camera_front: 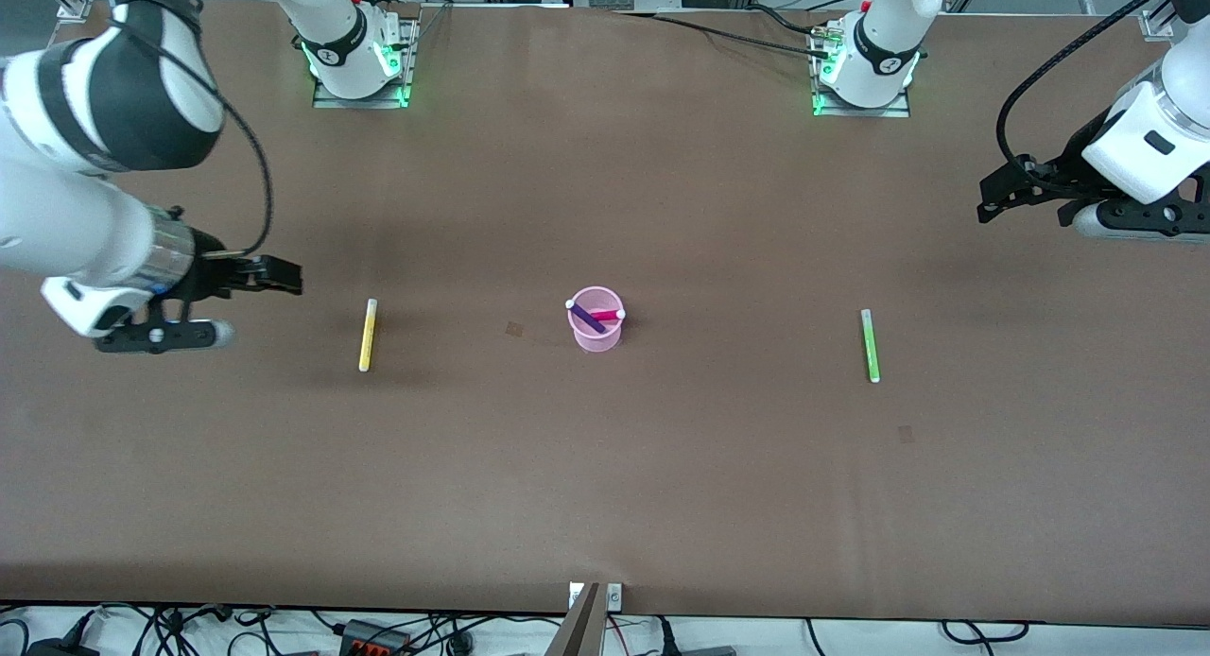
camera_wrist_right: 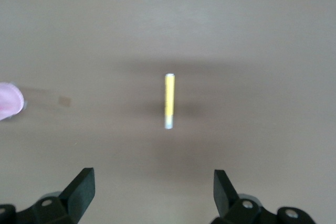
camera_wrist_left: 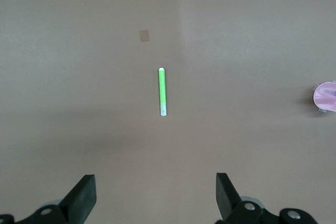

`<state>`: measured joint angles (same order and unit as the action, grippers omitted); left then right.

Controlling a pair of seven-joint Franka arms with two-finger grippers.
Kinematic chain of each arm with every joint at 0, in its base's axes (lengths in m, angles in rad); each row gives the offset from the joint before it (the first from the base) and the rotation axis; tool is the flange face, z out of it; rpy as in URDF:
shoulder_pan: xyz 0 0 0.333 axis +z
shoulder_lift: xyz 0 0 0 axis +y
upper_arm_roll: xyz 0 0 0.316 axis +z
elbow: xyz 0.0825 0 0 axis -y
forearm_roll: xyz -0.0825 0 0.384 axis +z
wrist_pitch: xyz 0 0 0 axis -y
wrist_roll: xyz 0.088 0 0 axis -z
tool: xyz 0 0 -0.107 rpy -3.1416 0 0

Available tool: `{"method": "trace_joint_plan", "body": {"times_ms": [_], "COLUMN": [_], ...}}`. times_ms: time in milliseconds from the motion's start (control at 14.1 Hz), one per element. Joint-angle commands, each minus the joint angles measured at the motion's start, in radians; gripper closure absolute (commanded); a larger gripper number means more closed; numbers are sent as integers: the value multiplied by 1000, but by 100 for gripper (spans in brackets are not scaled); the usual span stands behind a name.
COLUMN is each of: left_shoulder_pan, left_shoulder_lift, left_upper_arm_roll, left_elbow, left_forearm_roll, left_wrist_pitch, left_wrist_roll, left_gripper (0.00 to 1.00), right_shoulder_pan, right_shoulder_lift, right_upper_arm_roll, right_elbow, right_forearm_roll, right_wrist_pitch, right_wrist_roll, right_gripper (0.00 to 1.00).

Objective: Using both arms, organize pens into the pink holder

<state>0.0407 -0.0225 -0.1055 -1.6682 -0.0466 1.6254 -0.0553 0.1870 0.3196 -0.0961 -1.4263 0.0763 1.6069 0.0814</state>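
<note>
The pink holder (camera_front: 596,333) stands upright mid-table with a purple pen (camera_front: 586,318) and a magenta pen (camera_front: 606,314) leaning inside it. A yellow pen (camera_front: 368,335) lies flat toward the right arm's end of the table, and a light green pen (camera_front: 870,345) lies flat toward the left arm's end. My right gripper (camera_front: 288,278) hangs open and empty over bare table, between the yellow pen (camera_wrist_right: 169,101) and that end. My left gripper (camera_front: 988,198) is also open and empty over bare table, apart from the green pen (camera_wrist_left: 162,92). Each wrist view shows wide-apart fingers (camera_wrist_left: 86,192) (camera_wrist_right: 84,184) and the holder (camera_wrist_left: 325,96) (camera_wrist_right: 9,102) at its edge.
The arms' bases (camera_front: 359,60) (camera_front: 865,65) stand along the table edge farthest from the front camera. Two small dark square marks (camera_front: 514,329) (camera_front: 906,434) show on the brown tabletop. A metal bracket (camera_front: 591,599) sits at the nearest edge, with cables below it.
</note>
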Motion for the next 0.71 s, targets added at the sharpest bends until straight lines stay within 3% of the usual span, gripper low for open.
{"method": "trace_joint_plan", "body": {"times_ms": [0,213,356,640], "left_shoulder_pan": [1,-2,-1,-1], "left_shoulder_lift": [7,7,7,6], "left_upper_arm_roll": [-5,-5,-5,-7], "left_elbow": [25,27,25,27], "left_forearm_roll": [14,16,16,59], "left_wrist_pitch": [-24,-30,-32,-42], "left_wrist_roll": [-9,-9,-9,0], "left_gripper": [0,0,0,0], "right_shoulder_pan": [9,3,-56,-190], "right_shoulder_lift": [1,-31,-63,-109], "right_upper_arm_roll": [-34,-60,-41,84], "right_elbow": [44,79,83,70], "right_forearm_roll": [-9,-9,-9,-78], "right_wrist_pitch": [-18,-10,-15,-24], "right_wrist_roll": [15,-11,-31,-89], "right_gripper": [0,0,0,0]}}
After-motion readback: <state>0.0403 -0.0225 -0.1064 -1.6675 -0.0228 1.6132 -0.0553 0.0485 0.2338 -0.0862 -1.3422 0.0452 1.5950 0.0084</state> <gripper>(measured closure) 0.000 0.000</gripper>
